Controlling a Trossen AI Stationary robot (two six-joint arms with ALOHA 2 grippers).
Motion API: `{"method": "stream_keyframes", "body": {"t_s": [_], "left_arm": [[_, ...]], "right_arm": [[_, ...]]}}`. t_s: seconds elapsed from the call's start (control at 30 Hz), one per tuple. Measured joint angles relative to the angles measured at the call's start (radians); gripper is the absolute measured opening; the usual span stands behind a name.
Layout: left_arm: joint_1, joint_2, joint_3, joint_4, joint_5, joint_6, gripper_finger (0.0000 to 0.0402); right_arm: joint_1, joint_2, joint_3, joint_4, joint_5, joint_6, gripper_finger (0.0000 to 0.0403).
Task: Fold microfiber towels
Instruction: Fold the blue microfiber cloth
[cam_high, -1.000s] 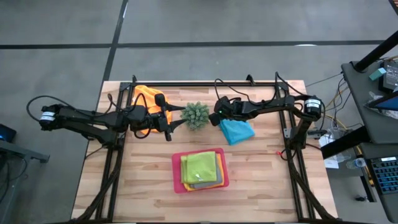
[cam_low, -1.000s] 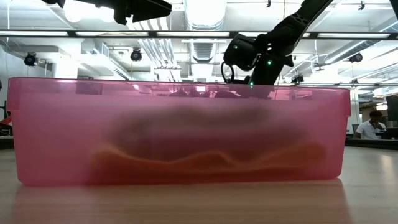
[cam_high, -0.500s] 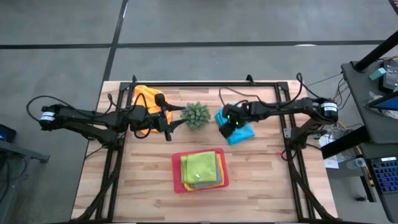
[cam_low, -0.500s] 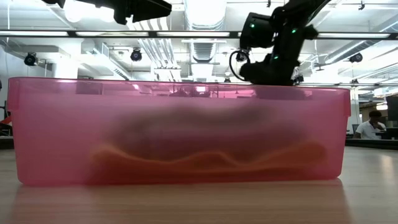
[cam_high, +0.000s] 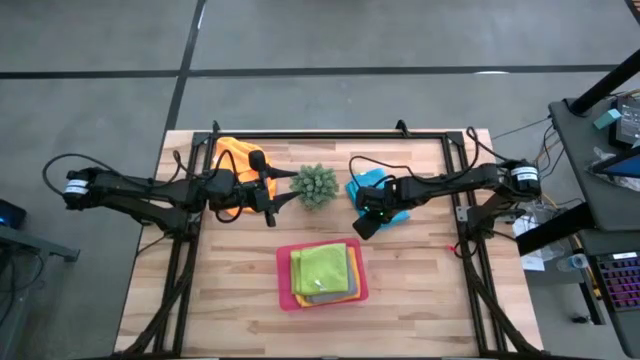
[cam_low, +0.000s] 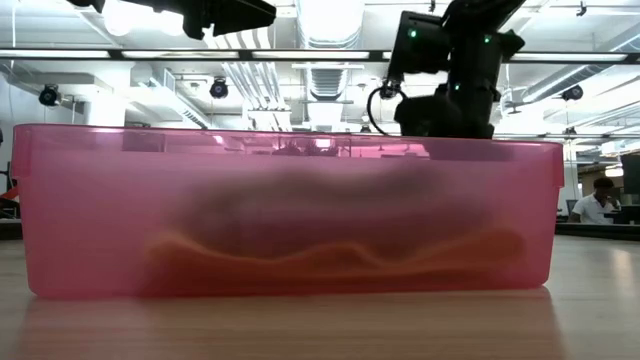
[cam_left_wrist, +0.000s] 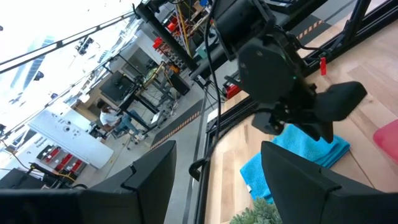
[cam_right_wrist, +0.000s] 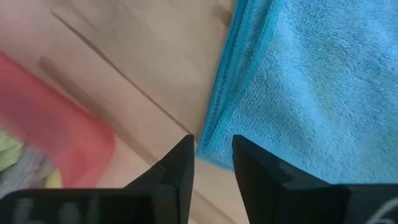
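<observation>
Light blue towel (cam_high: 380, 200): folded, flat on the surface right of the plant (cam_high: 314, 185), long axis running diagonally. Right claw (cam_high: 366, 222): at its near corner, fingers (cam_right_wrist: 177, 168) slightly parted astride the edge, nothing gripped; nearer than left claw (cam_high: 268, 197), open and empty by the orange towel (cam_high: 232, 152).

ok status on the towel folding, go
Right claw open, fingers straddling blue towel edge, not gripped. Left claw open, waiting over orange towel. Green towel tops stack in pink tray. Plant between arms.

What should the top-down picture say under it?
Right gripper reaches the blue towel beside the pink tray.
</observation>
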Motion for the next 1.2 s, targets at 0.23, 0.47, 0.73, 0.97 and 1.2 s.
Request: {"method": "stream_keyframes", "body": {"t_s": [0.23,0.47,0.73,0.97,1.2], "left_arm": [[0.000,0.000,0.000,0.000,0.000,0.000,0.0219],[0.000,0.000,0.000,0.000,0.000,0.000,0.0219],[0.000,0.000,0.000,0.000,0.000,0.000,0.0219],[0.000,0.000,0.000,0.000,0.000,0.000,0.0219],[0.000,0.000,0.000,0.000,0.000,0.000,0.0219]], "right_arm": [[0.001,0.045,0.000,0.003,-0.002,-0.006,0.0093],[0.001,0.048,0.000,0.011,-0.001,-0.006,0.0093],[0.005,0.081,-0.001,0.024,0.009,-0.013,0.0091],[0.005,0.125,0.019,-0.032,-0.002,-0.040,0.0091],[0.005,0.119,0.062,-0.110,-0.002,-0.046,0.0088]]}}
